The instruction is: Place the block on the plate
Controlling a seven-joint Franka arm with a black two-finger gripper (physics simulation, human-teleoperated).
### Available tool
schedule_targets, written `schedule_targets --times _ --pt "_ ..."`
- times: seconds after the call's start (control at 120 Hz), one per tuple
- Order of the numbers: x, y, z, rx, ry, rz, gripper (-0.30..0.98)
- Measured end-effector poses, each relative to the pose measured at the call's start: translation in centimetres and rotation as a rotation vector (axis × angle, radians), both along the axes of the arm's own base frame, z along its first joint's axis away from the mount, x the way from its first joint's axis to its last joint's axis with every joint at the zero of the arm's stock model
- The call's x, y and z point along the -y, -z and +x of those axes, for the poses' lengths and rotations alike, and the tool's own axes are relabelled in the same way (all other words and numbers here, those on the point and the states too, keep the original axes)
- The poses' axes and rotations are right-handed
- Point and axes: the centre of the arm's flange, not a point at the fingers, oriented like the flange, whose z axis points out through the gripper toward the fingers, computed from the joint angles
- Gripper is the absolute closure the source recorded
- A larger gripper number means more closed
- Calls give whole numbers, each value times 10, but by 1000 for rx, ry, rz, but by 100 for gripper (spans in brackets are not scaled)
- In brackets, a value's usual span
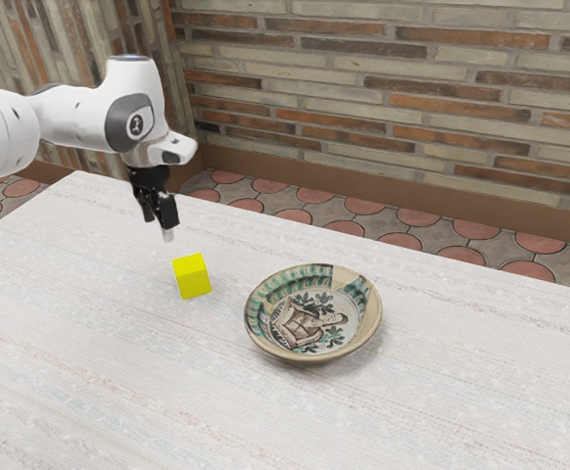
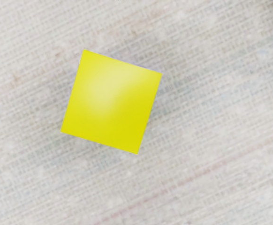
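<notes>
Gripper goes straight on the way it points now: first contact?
Probably the yellow block, just below the gripper. Depth is unclear, though; it could come down on the tabletop right beside it.

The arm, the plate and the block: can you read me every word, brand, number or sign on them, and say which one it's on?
None can be read.
Arm: a small light mark on its dark badge, too small to make out.
Plate: painted decoration, no lettering I can make out.
Block: plain yellow, no text on the faces that show.
</notes>
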Motion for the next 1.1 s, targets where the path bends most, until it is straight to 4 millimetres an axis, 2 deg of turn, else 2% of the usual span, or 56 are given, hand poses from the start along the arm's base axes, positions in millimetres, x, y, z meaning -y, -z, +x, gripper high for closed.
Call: schedule_targets --times 0.1,0.217,0.4,0.583,0.825,0.933,0.967,1.058,1.1 --pt "4 27 9 1 79 -5 0" --pt "-2 61 18 -1 143 -8 0" --pt "4 84 26 22 230 -8 0" --pt "5 121 34 40 279 -14 0" --pt "4 151 41 75 322 -14 0" --pt "4 154 42 86 334 -16 0" --pt "4 155 42 90 337 -18 4" --pt "4 154 43 99 344 -20 25" --pt "4 154 43 102 347 -20 28"
